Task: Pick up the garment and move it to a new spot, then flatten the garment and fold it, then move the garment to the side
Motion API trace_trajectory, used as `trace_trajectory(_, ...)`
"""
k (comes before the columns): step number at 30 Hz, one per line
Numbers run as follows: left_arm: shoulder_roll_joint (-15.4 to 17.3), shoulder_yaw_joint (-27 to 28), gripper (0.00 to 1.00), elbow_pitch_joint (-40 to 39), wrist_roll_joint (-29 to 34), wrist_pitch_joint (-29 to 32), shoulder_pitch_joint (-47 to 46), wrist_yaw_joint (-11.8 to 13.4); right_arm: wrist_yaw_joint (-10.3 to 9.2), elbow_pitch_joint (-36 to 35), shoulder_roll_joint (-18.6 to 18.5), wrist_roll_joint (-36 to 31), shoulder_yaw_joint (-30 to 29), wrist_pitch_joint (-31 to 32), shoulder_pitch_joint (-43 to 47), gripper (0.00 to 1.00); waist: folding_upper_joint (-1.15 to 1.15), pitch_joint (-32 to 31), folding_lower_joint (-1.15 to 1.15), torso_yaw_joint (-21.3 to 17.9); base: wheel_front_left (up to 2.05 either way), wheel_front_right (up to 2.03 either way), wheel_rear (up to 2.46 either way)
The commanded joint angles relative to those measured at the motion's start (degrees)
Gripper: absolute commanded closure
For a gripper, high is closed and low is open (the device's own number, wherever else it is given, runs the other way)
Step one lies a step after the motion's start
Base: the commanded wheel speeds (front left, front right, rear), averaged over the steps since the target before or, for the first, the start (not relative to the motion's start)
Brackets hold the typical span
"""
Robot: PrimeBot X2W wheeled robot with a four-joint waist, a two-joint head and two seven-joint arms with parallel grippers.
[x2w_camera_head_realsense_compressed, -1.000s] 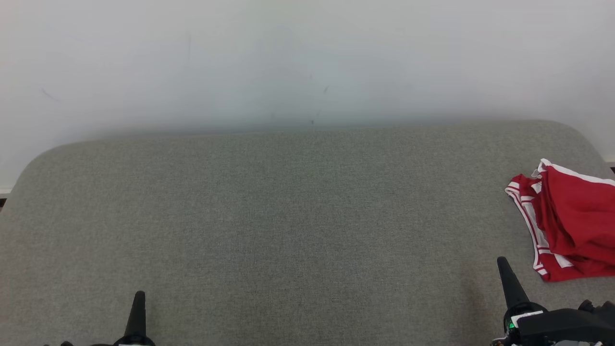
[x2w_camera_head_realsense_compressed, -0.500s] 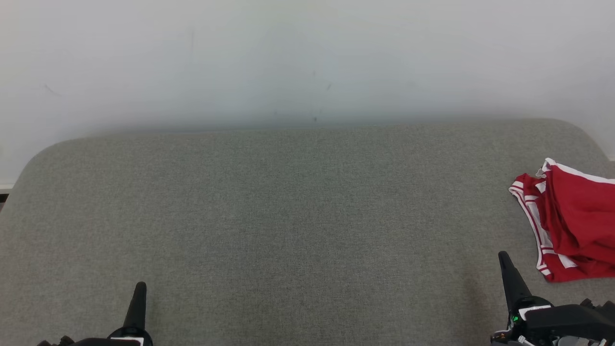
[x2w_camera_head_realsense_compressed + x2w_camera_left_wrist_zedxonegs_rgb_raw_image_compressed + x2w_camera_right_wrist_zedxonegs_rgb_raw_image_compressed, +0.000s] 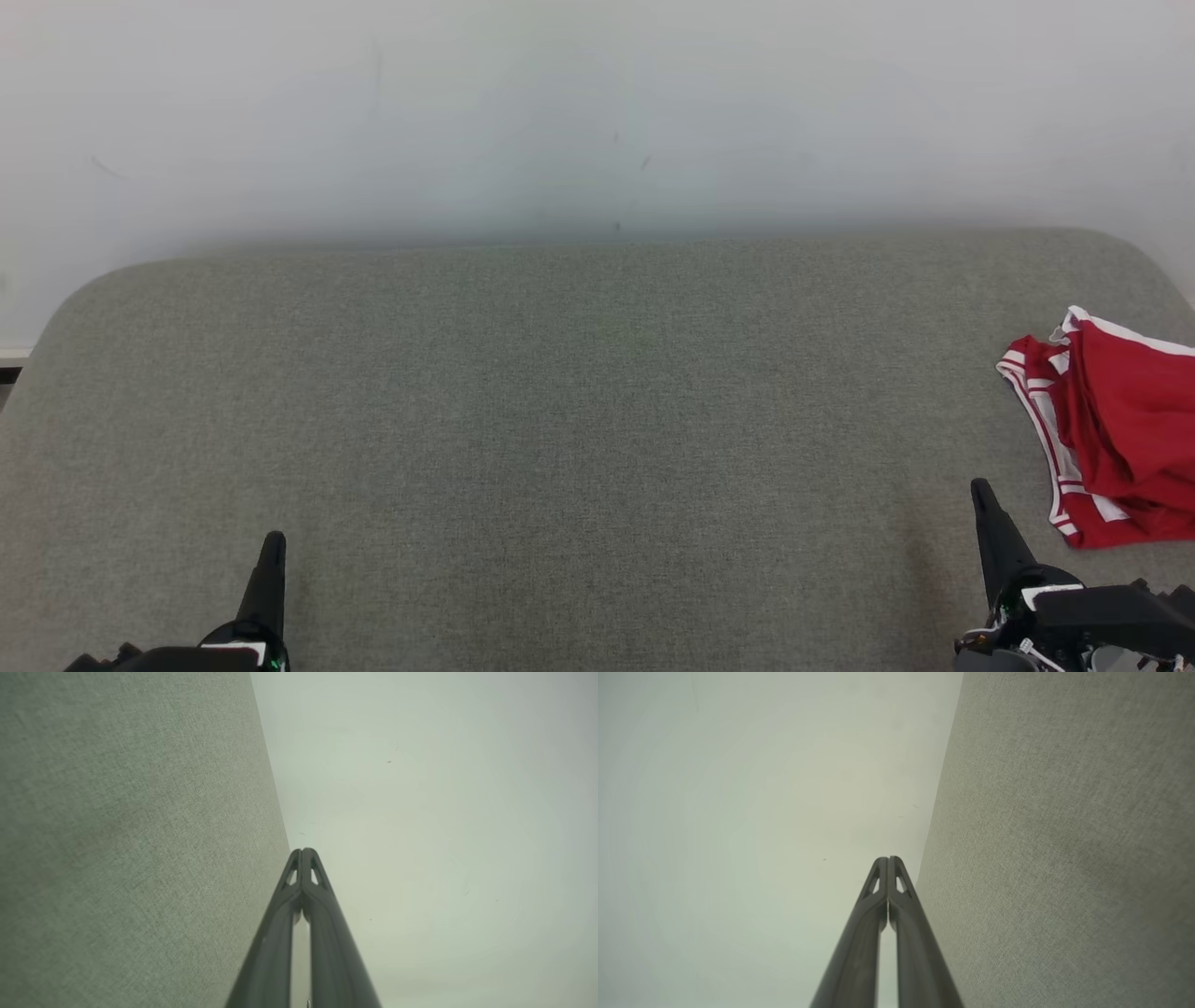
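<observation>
Far to the right in the head view, a red garment [image 3: 1125,429] with white striped trim lies folded on a grey fabric-covered surface [image 3: 560,420], partly cut off by the picture's edge. It lies free of both grippers.

The right gripper [image 3: 980,493] is near the garment, just to its left and closer to the robot, apart from the cloth. Its two dark fingers are pressed together into a single point and hold nothing. The right wrist view shows that gripper [image 3: 888,860] with its tips meeting and a thin slit lower down. The left gripper [image 3: 273,546], at the lower left and well apart from the garment, is likewise closed and empty; the left wrist view shows it [image 3: 303,851] with tips touching.

The surface has rounded far corners and ends at a pale wall [image 3: 597,112] with a few faint scuffs.

Both grippers rise from the bottom edge, pointing toward the wall; the right one leans slightly left. Neither touches the fabric.
</observation>
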Motion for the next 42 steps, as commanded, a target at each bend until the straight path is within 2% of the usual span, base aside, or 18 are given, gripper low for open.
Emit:
trace_trajectory(1, 0.21, 0.2, 1.0, -0.45, -1.26, 0.4, -0.92, -0.19, -0.1, -0.08, 0.12, 1.05, -0.21, 0.21, -0.83, 1.0, 0.0, 0.05, 0.0, 0.05, 0.0, 0.0, 0.0)
trace_trajectory(18, 0.2, 0.46, 1.0, -0.87, -7.6, 2.14, -1.69, -0.52, -0.12, 0.4, 0.45, 7.44, -0.84, 0.96, -1.66, 1.0, 0.0, 0.63, 0.0, 0.57, 0.0, 0.0, 0.0)
trace_trajectory(42, 0.2, 0.43, 1.0, -0.85, -7.55, 2.01, -1.68, -0.49, -0.12, 0.38, 0.42, 7.24, -0.79, 0.95, -1.61, 1.0, 0.0, 0.64, 0.0, 0.58, 0.0, 0.0, 0.0)
